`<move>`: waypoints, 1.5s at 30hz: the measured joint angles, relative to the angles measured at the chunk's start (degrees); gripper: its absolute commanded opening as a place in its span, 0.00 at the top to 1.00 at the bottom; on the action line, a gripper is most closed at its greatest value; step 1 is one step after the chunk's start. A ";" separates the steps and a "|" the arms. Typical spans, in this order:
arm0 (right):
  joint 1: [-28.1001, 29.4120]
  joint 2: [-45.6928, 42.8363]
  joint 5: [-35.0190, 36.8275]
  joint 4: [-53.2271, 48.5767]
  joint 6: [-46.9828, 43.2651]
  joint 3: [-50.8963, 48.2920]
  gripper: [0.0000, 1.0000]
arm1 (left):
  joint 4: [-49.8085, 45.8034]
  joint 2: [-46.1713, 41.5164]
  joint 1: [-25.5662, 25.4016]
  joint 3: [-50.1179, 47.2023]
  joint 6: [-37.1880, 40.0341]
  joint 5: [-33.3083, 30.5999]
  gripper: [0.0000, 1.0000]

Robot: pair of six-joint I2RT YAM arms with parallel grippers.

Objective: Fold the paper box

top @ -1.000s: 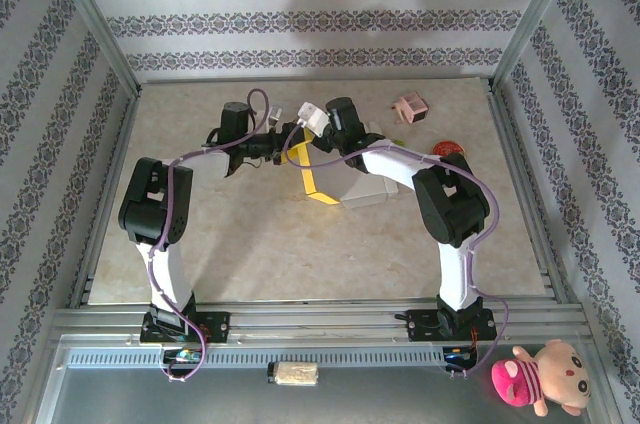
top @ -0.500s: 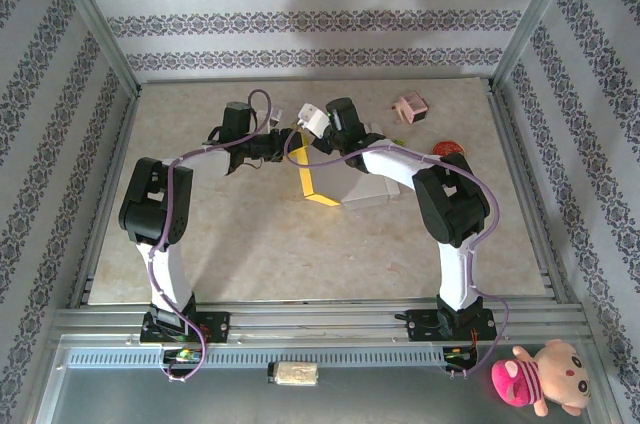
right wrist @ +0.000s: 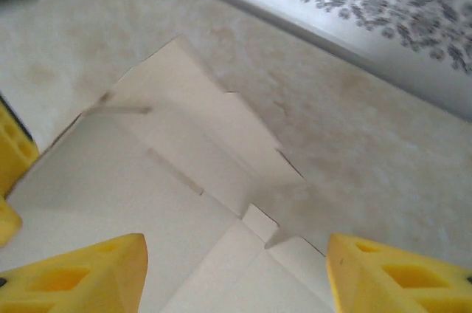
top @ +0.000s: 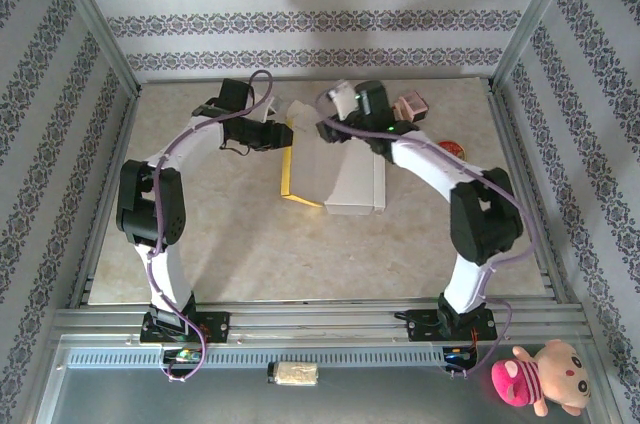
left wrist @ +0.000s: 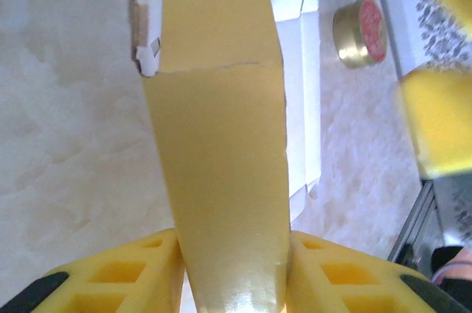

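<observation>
The paper box lies mid-table with its white side up and a yellow strip along its left edge. My left gripper is at the box's far left corner. In the left wrist view that gripper is shut on a yellow flap of the box, which runs away from the fingers to the white panels. My right gripper hovers over the box's far edge. In the right wrist view it stands open above the white panels and tabs, with nothing between its fingers.
A small pink box-like item sits at the back right, and a round red-topped tin lies right of the box. Metal frame rails and patterned walls close in the table. A pink plush toy lies off the table at the near right.
My right gripper has opened and let go of the box, drawing back to the right. My left gripper has shut on the yellow flap. The box now lies spread out flatter, white side up.
</observation>
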 measured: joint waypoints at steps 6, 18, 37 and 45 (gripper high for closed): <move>-5.60 -4.26 -10.12 -4.83 28.30 1.88 0.42 | -10.03 1.11 0.00 6.29 8.35 -1.27 0.62; -2.82 12.07 -23.80 -4.33 60.89 13.86 0.47 | -14.60 2.54 0.00 8.52 11.89 -1.64 0.62; 0.79 18.40 -27.34 -3.26 65.07 16.06 0.73 | -14.99 2.60 0.00 8.52 12.11 -2.10 0.63; 0.72 18.38 -27.23 -3.54 63.43 12.96 0.62 | -16.59 2.62 0.26 8.52 12.13 -3.13 0.63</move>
